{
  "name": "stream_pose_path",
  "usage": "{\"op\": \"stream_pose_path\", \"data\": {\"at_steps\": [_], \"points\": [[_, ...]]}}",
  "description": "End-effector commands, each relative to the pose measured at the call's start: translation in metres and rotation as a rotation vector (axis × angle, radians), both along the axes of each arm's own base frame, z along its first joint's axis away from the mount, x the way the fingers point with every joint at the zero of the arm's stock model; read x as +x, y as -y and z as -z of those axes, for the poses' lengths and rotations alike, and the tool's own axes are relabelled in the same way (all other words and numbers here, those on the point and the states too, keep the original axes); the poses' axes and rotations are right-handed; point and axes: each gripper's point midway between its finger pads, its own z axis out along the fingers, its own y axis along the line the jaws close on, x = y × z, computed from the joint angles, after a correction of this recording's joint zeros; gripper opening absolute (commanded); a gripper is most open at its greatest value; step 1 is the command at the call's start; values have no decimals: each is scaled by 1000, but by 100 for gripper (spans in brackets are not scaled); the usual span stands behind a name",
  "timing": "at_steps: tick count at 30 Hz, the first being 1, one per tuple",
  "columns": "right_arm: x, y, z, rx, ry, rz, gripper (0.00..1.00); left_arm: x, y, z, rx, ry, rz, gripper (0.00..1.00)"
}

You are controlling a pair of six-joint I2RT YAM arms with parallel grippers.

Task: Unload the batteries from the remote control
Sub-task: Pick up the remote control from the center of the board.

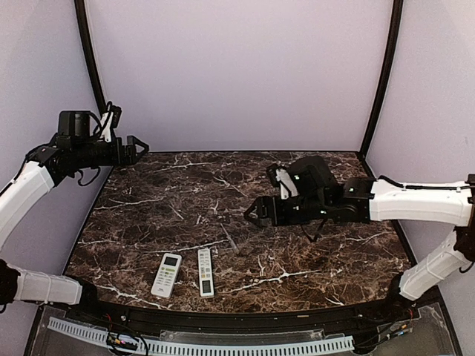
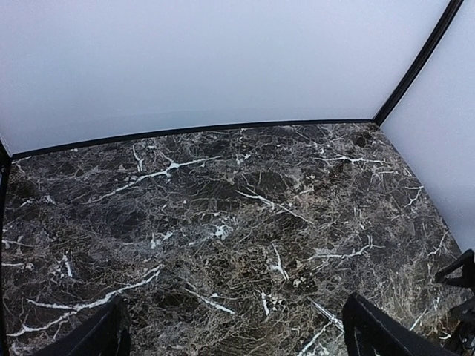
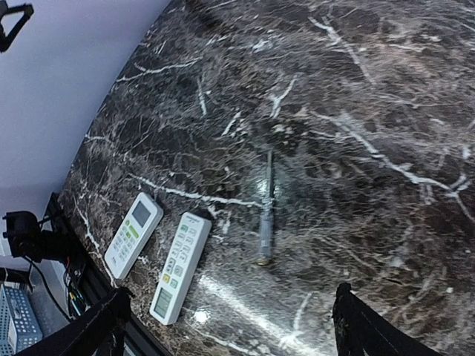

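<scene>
Two remotes are lying face up, side by side, near the counter [image 1: 334, 185] front edge: wider remote [image 1: 166, 274], slimmer remote [image 1: 205, 272]. Their backs are facing down, so batteries are hidden from every view. Slim grey stick [image 3: 265, 211] is lying just beyond them, blurred, hard to identify. Right claw [image 1: 251, 215] is hovering mid-counter on an arm reaching leftward, fingers spread wide, gripping nothing. Left claw [image 1: 139, 148] is hanging above the far-left corner, fully spread, gripping nothing.
</scene>
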Motion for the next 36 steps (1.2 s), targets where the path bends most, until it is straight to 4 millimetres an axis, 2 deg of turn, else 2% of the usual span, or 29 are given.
{"op": "stream_pose_path", "data": {"at_steps": [1, 2, 8, 12, 15, 18, 23, 29, 36], "points": [[-24, -47, 16, -100, -81, -20, 92, -5, -16, -23, -83, 79, -15, 99], [-30, -55, 24, -141, -100, -35, 92, -4, -16, -22, -107, 69, -8, 99], [-65, -100, 66, -312, -181, -132, 88, 10, -58, -6, -114, -6, -179, 99], [-78, -120, 94, -384, -241, -134, 82, 11, -66, -5, -74, 5, -211, 99], [-82, -131, 106, -441, -252, -110, 78, 13, -72, -2, -44, 1, -234, 99], [-86, -142, 112, -481, -245, -94, 77, 18, -79, 11, -8, -43, -269, 99], [-95, -150, 126, -526, -254, -84, 77, 23, -72, 21, -36, -80, -239, 99], [-95, -145, 144, -614, -219, -117, 77, 15, -65, 2, -95, -16, -217, 99], [-92, -156, 150, -630, -185, -172, 72, 13, -56, 2, -129, -18, -173, 99]]}}
